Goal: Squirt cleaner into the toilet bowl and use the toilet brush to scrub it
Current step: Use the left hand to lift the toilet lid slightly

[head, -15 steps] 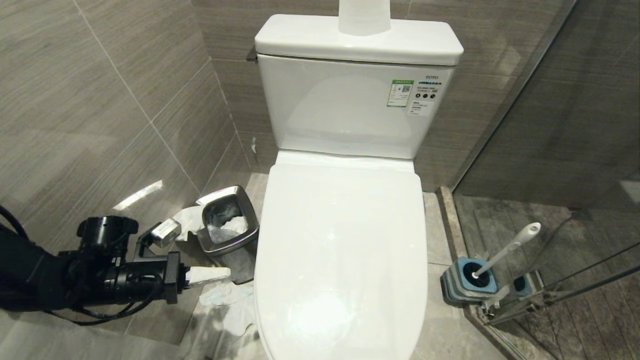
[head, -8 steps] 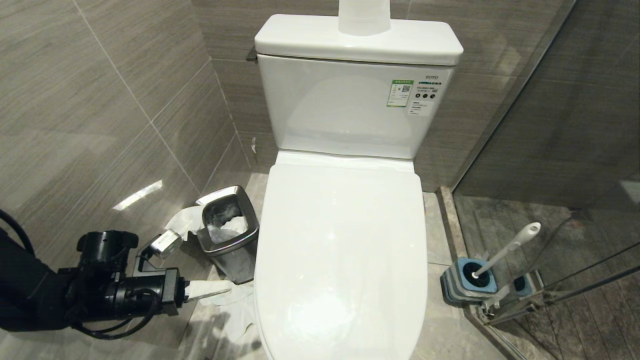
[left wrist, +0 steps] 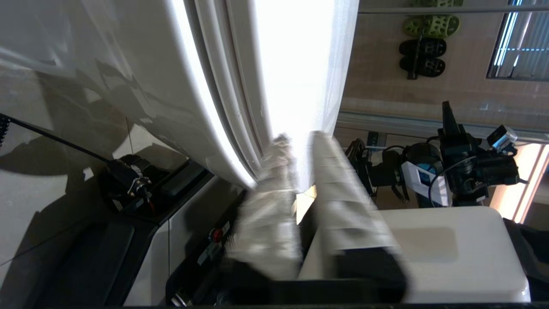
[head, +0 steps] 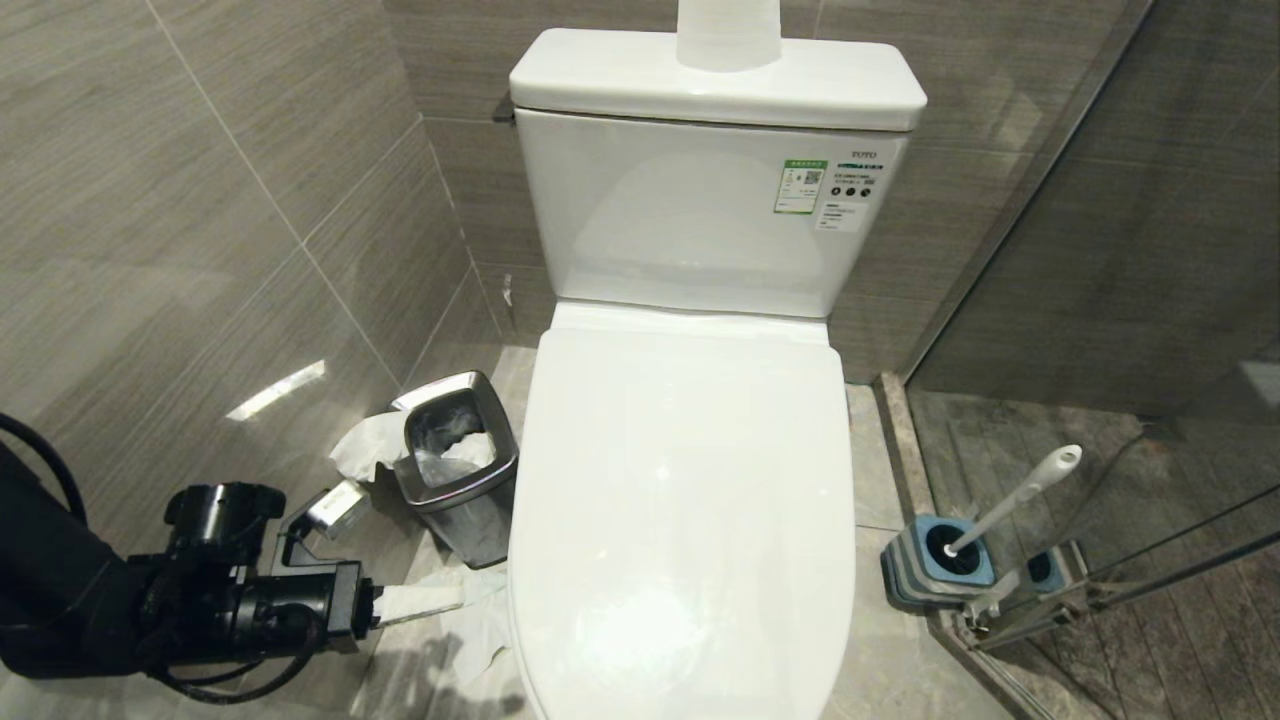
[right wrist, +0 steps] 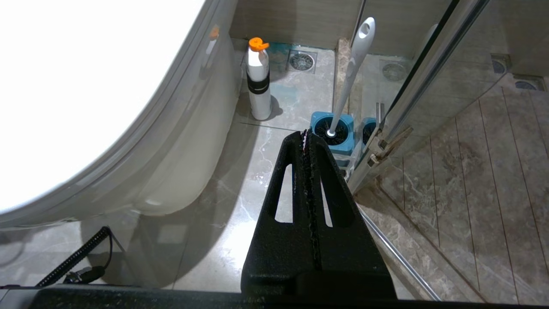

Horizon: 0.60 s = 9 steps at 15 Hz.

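Light comes from overhead and is fairly even in the head view, where the glossy lid of the toilet bowl (head: pixel 690 500) shows soft white glare spots and the left wall tile (head: pixel 275 390) carries a bright streak. In both wrist views the lid (right wrist: pixel 85 86) is blown out to pure white. The left end effector (left wrist: pixel 300 180) is smeared with motion blur, its wrapped fingers (left wrist: pixel 266 223) soft. The floor (right wrist: pixel 223 240) near the bowl shows a broad shadow.
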Available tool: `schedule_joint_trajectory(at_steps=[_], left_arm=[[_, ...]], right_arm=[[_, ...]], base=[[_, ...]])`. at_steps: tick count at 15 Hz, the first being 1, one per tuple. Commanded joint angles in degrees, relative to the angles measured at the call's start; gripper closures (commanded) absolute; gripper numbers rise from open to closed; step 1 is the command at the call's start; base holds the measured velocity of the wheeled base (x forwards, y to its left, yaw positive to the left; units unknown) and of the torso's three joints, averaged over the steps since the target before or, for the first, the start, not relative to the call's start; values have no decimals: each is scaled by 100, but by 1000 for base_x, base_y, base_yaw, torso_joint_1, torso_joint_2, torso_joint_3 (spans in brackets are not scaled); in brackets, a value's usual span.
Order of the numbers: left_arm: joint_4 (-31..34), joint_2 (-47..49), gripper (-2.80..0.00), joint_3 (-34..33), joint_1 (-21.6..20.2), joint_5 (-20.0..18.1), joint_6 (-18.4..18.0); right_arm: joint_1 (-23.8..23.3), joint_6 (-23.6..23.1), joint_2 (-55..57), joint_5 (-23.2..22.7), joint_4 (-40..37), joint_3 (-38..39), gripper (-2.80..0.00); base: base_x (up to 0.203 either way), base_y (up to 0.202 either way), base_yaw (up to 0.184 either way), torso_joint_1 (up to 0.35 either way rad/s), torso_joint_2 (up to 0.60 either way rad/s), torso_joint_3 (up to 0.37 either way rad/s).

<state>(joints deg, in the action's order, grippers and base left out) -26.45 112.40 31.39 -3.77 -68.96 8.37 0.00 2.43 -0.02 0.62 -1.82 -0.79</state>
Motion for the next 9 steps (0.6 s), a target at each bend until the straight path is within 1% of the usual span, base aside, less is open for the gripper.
schedule_joint_trajectory(at_steps=[1, 7, 8, 9], left_arm=[[-35, 63, -280, 16, -2, -80, -69], [-35, 20, -280, 23, 6, -93, -126], [-37, 4, -280, 31, 41, -168, -126], [-45, 2, -280, 33, 60, -349, -127]], right_arm=[[0, 4, 2, -1, -3, 0, 0], [0, 4, 2, -1, -3, 0, 0], [0, 4, 2, -1, -3, 0, 0], [0, 4, 2, -1, -3, 0, 0]], base=[[0, 0, 0, 0, 0, 0], [0, 0, 0, 0, 0, 0], [0, 0, 0, 0, 0, 0], [0, 0, 0, 0, 0, 0]])
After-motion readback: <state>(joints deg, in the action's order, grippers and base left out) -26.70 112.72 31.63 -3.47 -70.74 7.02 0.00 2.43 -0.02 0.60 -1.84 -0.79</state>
